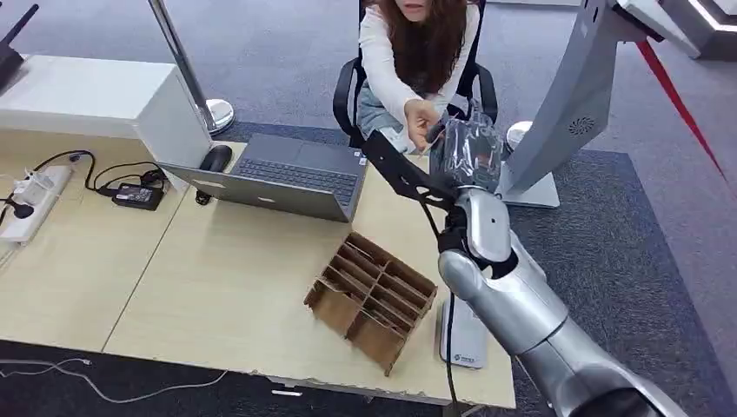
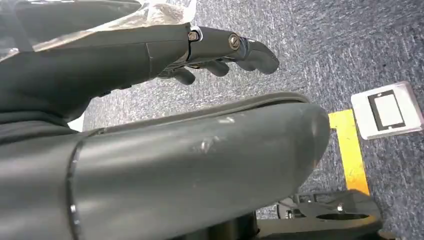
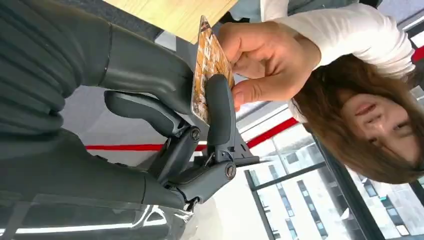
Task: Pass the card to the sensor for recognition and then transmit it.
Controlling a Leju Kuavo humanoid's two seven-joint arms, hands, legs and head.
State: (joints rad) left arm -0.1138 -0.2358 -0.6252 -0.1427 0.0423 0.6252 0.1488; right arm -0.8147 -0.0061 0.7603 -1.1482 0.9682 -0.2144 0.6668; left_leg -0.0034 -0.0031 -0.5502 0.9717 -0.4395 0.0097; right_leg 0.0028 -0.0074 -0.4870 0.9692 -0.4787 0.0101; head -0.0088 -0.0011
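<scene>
- Head view: we reach our right hand (image 1: 465, 149) far across the table (image 1: 226, 278) toward the seated person, whose hand (image 1: 423, 122) meets ours right at the far edge. The card itself is hard to pick out from here. The cardboard divider box (image 1: 371, 298) sits near us, the laptop (image 1: 282, 176) farther left.
- Left wrist view: our left hand (image 2: 220, 50) hangs over the carpet, fingers loosely extended and holding nothing.
- Right wrist view: here's the card (image 3: 209, 67), pinched between our thumb and a dark finger (image 3: 220, 107), standing on edge. The person's fingers (image 3: 250, 90) grip its opposite end, touching our fingertip.
- Our call: this is the handover. Doing it well means holding steady and loosening only once the person's grip looks firm, easing the fingers apart without tugging the card sideways.
</scene>
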